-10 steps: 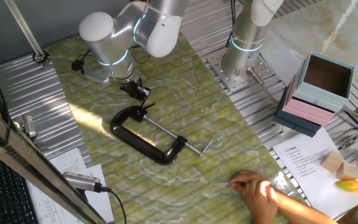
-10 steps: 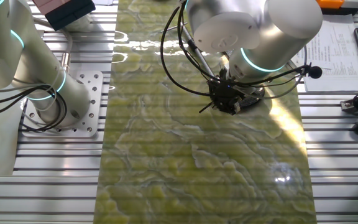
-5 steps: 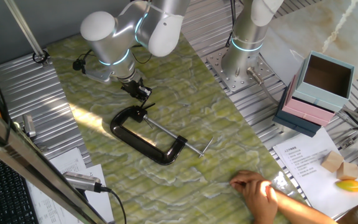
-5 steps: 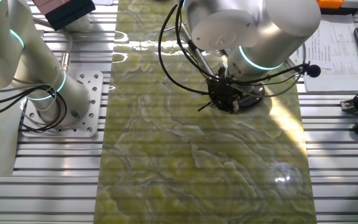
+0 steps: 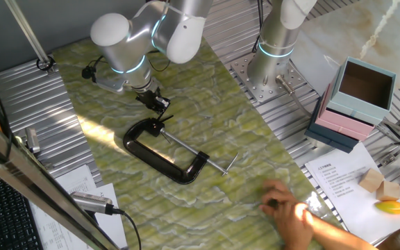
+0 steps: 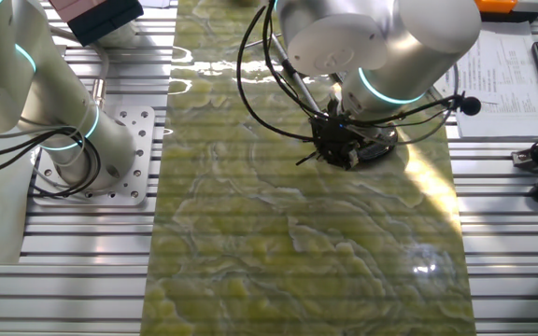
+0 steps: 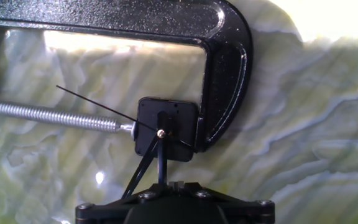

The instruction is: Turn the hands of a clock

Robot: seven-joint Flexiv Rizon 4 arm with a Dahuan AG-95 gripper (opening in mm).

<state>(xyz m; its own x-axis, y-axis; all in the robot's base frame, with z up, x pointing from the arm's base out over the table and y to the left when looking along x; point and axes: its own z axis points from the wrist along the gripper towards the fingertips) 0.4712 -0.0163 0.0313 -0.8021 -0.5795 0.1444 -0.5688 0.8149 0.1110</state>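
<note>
1. Green marbled table (image 5: pixel 255 160) under a black C-clamp (image 5: pixel 160 151), silver screw rod (image 7: pixel 48 114) threaded across.
2. Clock hands (image 7: pixel 156 160) pivoted on a small black square module (image 7: pixel 165 128) held in the clamp's jaw.
3. Gripper (image 5: pixel 156 103) just above those hands; cannot tell opening or grasp.

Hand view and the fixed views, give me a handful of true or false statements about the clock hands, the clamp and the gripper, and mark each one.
1. The clock hands are joined at a pivot on a small black square block held in the C-clamp. True.
2. The C-clamp stands upright on the table. False: it lies flat.
3. The silver screw rod runs toward the black block. True.
4. The gripper hovers over the clamp's crossbar handle. False: it is at the opposite end, by the hands.
5. A person's hand rests on the table. True.
</note>
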